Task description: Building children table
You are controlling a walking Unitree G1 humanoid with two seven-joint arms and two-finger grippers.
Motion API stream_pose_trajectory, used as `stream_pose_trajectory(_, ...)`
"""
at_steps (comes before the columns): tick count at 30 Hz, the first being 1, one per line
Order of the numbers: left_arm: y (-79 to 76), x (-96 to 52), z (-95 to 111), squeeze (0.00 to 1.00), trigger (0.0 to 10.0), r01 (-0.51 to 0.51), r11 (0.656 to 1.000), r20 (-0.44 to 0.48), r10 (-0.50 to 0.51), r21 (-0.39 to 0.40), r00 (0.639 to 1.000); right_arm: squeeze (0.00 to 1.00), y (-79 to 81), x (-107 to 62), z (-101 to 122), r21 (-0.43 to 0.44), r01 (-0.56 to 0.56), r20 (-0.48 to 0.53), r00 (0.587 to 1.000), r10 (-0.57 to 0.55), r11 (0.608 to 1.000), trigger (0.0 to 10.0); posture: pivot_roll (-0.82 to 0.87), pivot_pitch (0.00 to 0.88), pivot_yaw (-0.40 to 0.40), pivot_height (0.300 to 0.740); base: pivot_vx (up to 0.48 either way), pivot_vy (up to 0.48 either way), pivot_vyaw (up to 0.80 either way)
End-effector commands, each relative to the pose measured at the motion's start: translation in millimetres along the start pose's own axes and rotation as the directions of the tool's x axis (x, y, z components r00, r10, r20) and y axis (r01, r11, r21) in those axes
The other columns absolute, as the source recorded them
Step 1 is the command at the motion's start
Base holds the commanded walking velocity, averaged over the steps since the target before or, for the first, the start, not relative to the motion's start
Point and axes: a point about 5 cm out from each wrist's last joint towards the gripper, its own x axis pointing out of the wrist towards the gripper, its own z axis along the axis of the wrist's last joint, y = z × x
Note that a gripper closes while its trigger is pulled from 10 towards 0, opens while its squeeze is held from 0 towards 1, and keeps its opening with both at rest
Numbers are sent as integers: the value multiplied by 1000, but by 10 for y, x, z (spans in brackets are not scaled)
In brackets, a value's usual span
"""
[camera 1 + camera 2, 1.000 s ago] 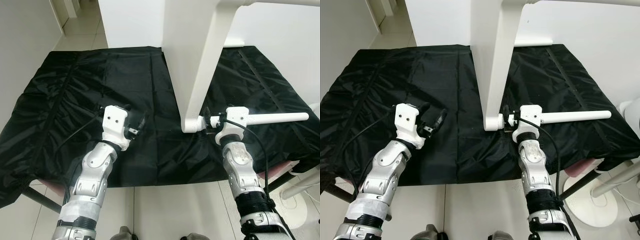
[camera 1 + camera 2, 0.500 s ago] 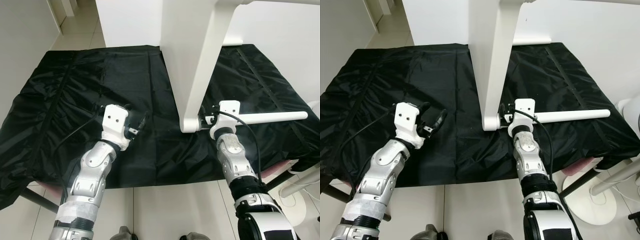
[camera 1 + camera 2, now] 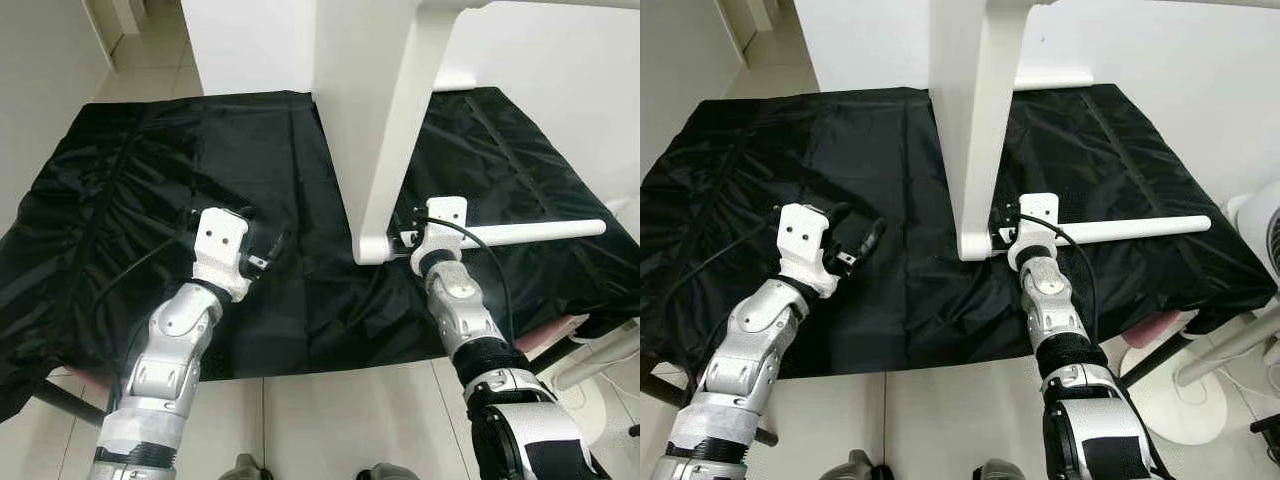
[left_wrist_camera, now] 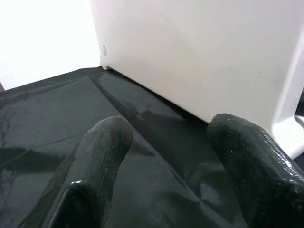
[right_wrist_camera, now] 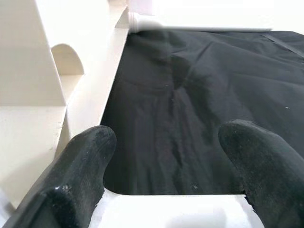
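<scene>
Low table covered by a wrinkled black cloth (image 3: 150, 190), cloth hanging over the front edge above the tiled floor (image 3: 330, 410). White tabletop panel (image 3: 375, 130) stands on its edge on the cloth, near the middle. White table leg (image 3: 540, 232) lies flat on the cloth to its right, another leg (image 3: 1060, 82) at the far edge.

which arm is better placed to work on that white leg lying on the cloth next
Right. The right gripper sits open at the white leg, where it meets the tabletop corner. The left gripper hovers open over bare black cloth, away from the leg.
</scene>
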Motion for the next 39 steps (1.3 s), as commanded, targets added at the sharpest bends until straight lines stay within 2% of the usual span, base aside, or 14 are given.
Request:
stream_pose_trajectory(1,-52,-30,-8,0,10000,69,997,-11,-69,-26,998,0,198,-21,-123,5,-86,-58,995,86,996,10000,-47,45,38,740,0,0,0)
stream_pose_trajectory(7,-139,-72,17,0,10000,138,989,-10,-139,-57,990,0,303,-29,-152,23,-143,-57,988,144,989,10000,-45,44,34,740,0,0,0)
stream_pose_trajectory(14,-145,-82,27,0,10000,142,988,-13,-143,-63,990,0,394,-40,-158,37,-183,-50,982,185,982,10000,-45,46,31,740,0,0,0)
stream_pose_trajectory(15,-140,-87,34,0,10000,140,988,-14,-141,-64,990,0,481,-52,-166,42,-216,-49,975,218,976,10000,-43,46,28,740,0,0,0)
stream_pose_trajectory(16,-140,-87,34,0,10000,140,988,-14,-141,-64,990,0,481,-52,-166,42,-216,-49,975,218,976,10000,-43,46,28,740,0,0,0)
stream_pose_trajectory(19,-135,-93,46,0,10000,138,988,-15,-139,-66,990,0,631,-73,-178,53,-275,-48,960,277,960,10000,-41,46,27,740,0,0,0)
stream_pose_trajectory(23,-134,-97,54,0,10000,135,989,-15,-136,-68,991,0,718,-82,-174,63,-309,-43,949,312,949,10000,-39,45,24,740,0,0,0)
stream_pose_trajectory(31,-151,-106,66,0,10000,136,988,-14,-138,-67,990,0,857,-90,-156,77,-368,-35,928,371,927,10000,-37,46,23,740,0,0,0)
stream_pose_trajectory(39,-157,-111,81,0,10000,141,988,-12,-142,-65,990,0,907,-84,-143,97,-391,-31,918,396,915,10000,-30,46,22,740,0,0,0)
